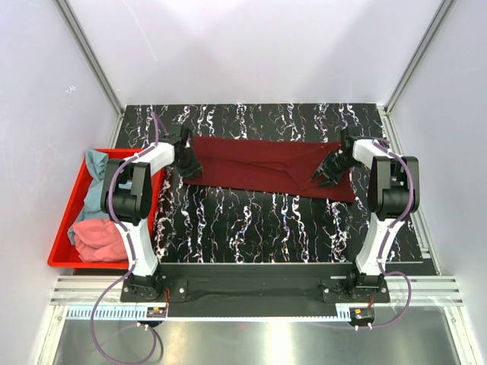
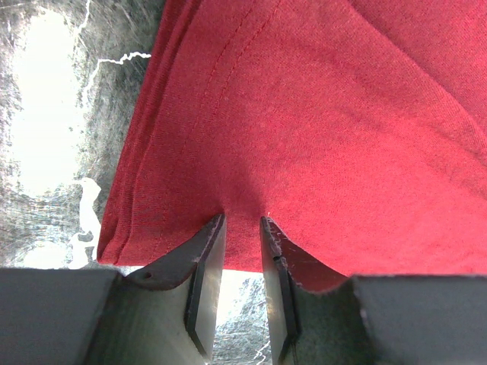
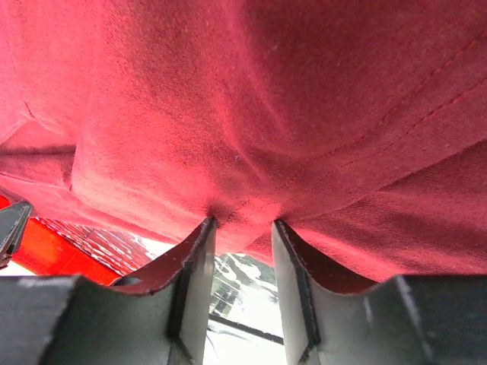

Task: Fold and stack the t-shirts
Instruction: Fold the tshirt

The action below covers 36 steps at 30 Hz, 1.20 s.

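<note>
Lengthwise, maroon t-shirt (image 1: pixel 259 169) stretched into a long band (soft creases), both pairs of jaws parted over its ends.

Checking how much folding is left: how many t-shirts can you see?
3. The maroon shirt lies spread out on the table. The teal shirt and the pink shirt are crumpled in the red bin at left. More could be hidden beneath them.
</note>
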{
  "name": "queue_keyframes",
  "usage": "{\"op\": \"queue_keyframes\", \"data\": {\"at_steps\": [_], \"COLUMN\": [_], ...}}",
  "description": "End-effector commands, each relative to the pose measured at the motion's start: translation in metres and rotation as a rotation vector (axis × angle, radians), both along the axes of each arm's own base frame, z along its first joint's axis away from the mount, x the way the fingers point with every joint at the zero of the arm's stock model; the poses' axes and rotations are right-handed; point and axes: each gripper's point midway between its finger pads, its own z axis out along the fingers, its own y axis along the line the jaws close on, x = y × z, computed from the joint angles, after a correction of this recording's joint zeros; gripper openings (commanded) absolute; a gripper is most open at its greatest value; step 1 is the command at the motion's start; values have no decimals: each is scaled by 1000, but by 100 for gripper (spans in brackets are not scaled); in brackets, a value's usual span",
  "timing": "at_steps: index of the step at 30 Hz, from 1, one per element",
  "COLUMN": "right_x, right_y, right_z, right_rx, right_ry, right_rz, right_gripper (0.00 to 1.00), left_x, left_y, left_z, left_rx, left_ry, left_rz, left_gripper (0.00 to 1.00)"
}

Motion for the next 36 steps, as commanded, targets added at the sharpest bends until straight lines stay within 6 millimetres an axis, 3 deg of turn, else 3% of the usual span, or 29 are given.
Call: {"op": "queue_keyframes", "data": {"at_steps": [1,5,6,16,20,24,25,26,27,28,29,32,36], "right_x": [15,22,22,32,59,97,106,129,139,160,169,176,158], "right_y": [-1,-1,-1,3,6,16,17,19,22,37,41,35,8], "right_z": [8,9,9,27,40,49,36,51,35,57,62,80,98], "right_rx": [-10,-8,-8,23,41,87,95,111,133,147,156,114,-74], "right_ry": [-55,-69,-68,-92,-143,-182,-168,-229,-200,-269,-281,-291,-337], "right_rz": [2,-2,-2,-17,-23,-39,-45,-48,-61,-32,-27,-2,76], "right_gripper": [40,17,15,2,3,10,11,14,16,19,32,48,57], "left_x": [-4,-2,-2,-4,-4,-4,-5,-6,-7,-8,-8,-8,-5], "left_y": [6,5,5,5,4,4,4,4,5,4,4,4,7], "left_z": [8,8,8,8,8,7,7,7,6,5,6,10,19], "left_rx": [29,28,28,27,21,21,21,21,21,17,16,15,33], "left_ry": [-3,-4,-3,-3,-3,0,1,2,4,6,7,-3,-30], "left_rz": [-14,-16,-18,-20,-19,-22,-24,-24,-23,-25,-23,-25,-32], "left_gripper": [31,31,31,31,31,31,31,31,31,30,31,30,31]}}
